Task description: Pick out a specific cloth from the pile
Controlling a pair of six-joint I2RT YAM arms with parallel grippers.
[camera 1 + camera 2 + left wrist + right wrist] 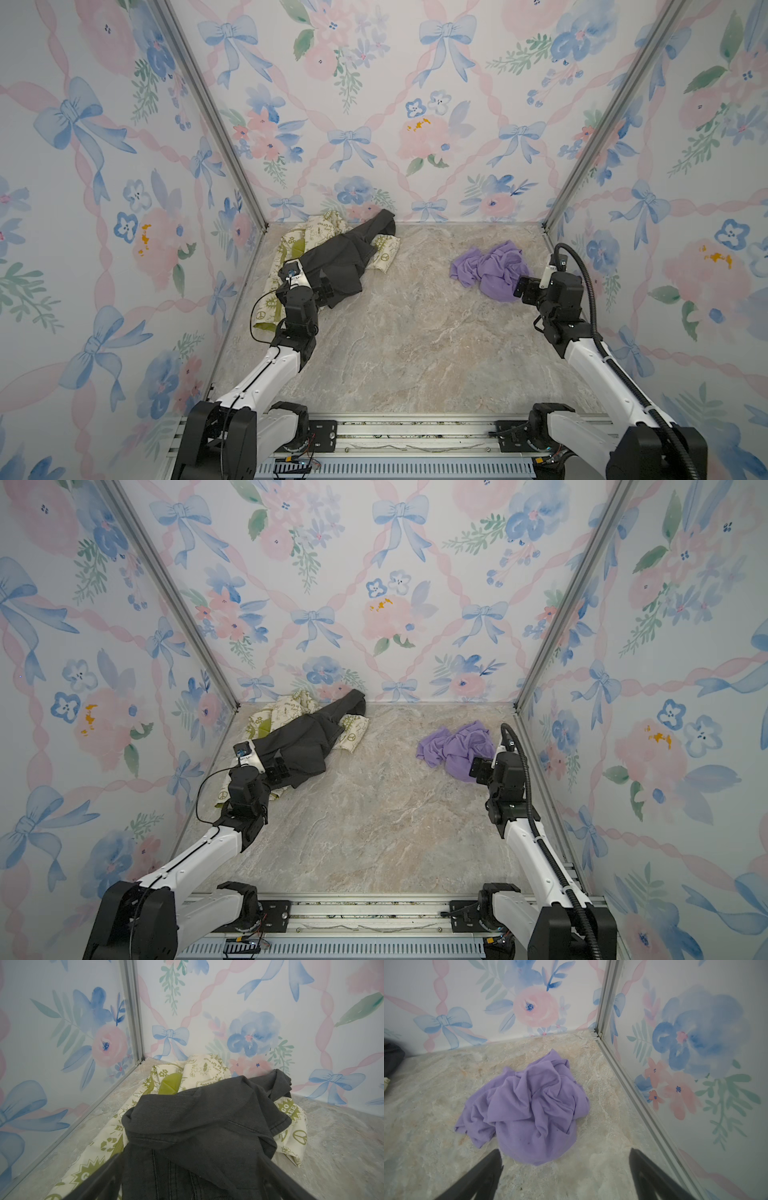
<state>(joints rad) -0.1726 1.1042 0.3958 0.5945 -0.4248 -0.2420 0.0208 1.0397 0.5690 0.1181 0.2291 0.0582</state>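
The lavender cloth (pixel 490 266) lies crumpled on the table (pixel 407 340) at the far right, well apart from the pile (pixel 332 257) in the far left corner. There the dark grey garment (pixel 345 266) is draped over the cream printed cloth (pixel 293 243). To my eye the sorting is as good as done.

The right hand (pixel 565 1153) sits just on the near side of the cloth, spread wide and holding nothing. I'd bring it up and back toward the near edge, so neither finger snags the closest fold and drags the heap along.

The left hand (pixel 190 1159) is wide open too, its fingers up in the air, above and short of the garment. It should lift straight up and away.
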